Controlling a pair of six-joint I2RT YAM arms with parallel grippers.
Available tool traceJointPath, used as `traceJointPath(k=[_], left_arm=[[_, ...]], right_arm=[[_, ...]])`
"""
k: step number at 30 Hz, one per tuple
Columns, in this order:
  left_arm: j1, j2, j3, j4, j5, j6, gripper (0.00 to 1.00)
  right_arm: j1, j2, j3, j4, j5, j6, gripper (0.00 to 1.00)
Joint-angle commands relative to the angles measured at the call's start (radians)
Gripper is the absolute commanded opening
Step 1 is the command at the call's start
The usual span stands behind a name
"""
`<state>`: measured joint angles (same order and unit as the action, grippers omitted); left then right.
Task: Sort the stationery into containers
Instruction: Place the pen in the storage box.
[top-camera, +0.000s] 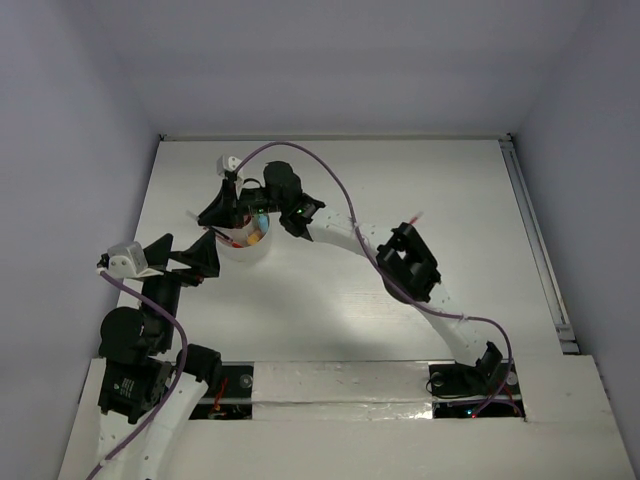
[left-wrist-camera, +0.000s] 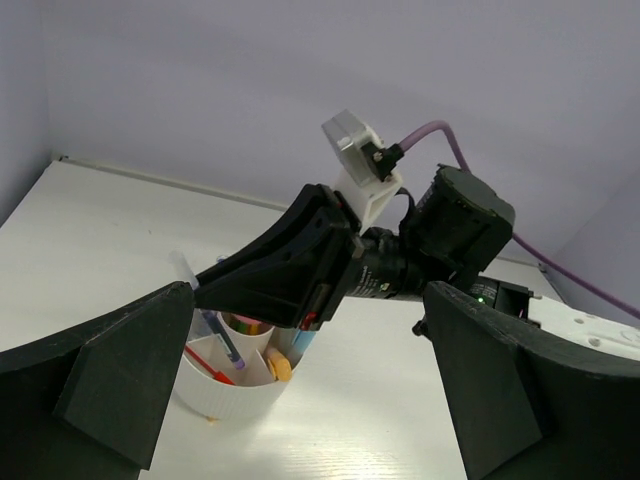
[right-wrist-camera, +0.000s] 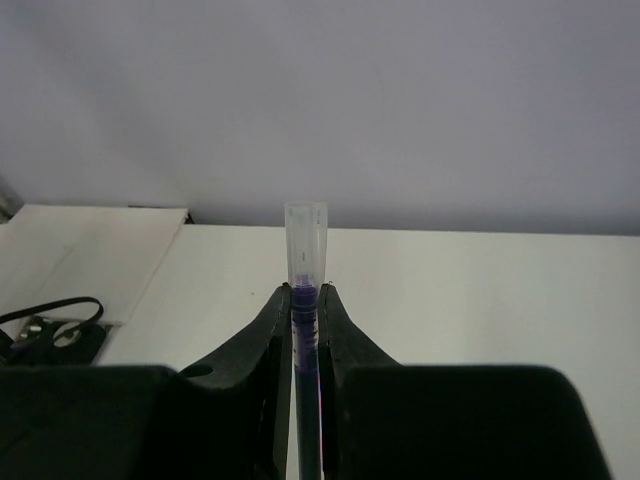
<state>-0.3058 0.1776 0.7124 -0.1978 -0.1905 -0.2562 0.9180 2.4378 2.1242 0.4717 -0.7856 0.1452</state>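
- Dark-blue pen (right-wrist-camera: 306, 300) with a clear cap, pinched between the fingers of the right gripper (top-camera: 222, 212), the cap poking out past the fingertips.
- From the left wrist view the pen leans, cap end up, and its lower end reaches down into the white cup (left-wrist-camera: 225, 395).
- That cup stands on the left half of the table (top-camera: 450, 200), directly under the right gripper.
- Inside it thin white walls split the space into compartments. A red pen (left-wrist-camera: 205, 362) lies slanted in one and something orange (left-wrist-camera: 280, 368) sits in another.
- The right arm stretches across from its base on the right to reach the cup.
- The left gripper (top-camera: 185, 252) waits just beside the cup on its left, fingers (left-wrist-camera: 120, 370) spread wide with nothing between them, pointing at the cup.
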Motion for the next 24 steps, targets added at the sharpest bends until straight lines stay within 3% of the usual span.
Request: traceJointPath(k=[1, 24], left_arm=[[0.005, 0.019, -0.004, 0.061, 0.013, -0.002, 0.99], [0.005, 0.019, -0.005, 0.066, 0.037, 0.005, 0.99]], right_arm=[[0.010, 0.017, 0.049, -0.039, -0.015, -0.052, 0.00], [0.010, -0.017, -0.084, -0.079, 0.077, -0.190, 0.00]])
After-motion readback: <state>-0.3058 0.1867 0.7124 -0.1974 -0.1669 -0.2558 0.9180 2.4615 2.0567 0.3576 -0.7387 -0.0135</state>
